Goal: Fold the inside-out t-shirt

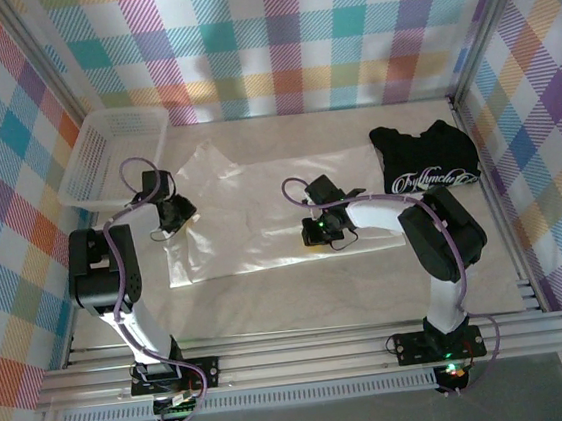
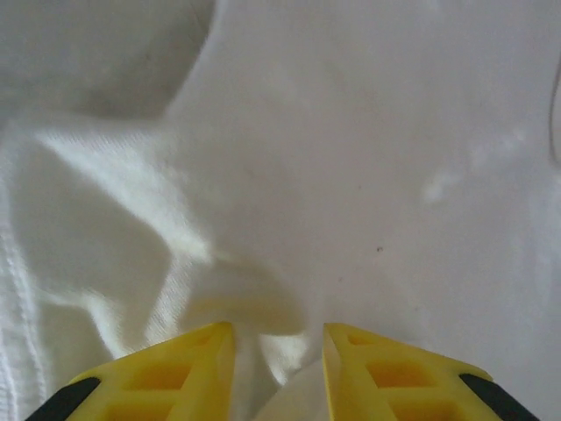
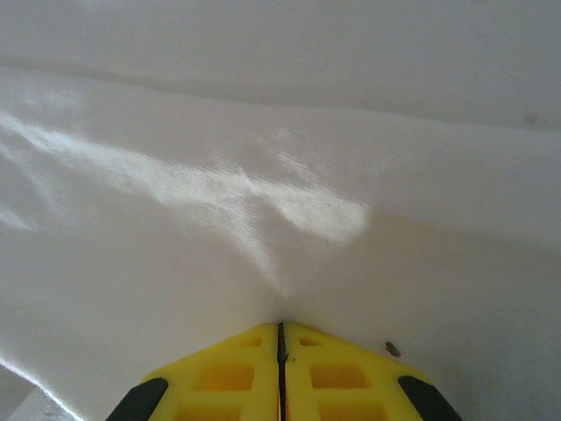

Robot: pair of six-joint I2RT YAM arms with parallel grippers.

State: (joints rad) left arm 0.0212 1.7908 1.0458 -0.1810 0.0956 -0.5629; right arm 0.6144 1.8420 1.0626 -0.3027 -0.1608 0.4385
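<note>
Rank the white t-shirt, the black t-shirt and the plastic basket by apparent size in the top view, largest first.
1. white t-shirt
2 and 3. plastic basket and black t-shirt: these look much alike, so unranked.

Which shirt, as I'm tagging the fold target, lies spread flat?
The white shirt, plain, spread flat mid-table; the black shirt with white lettering lies bunched at the far right.
</note>
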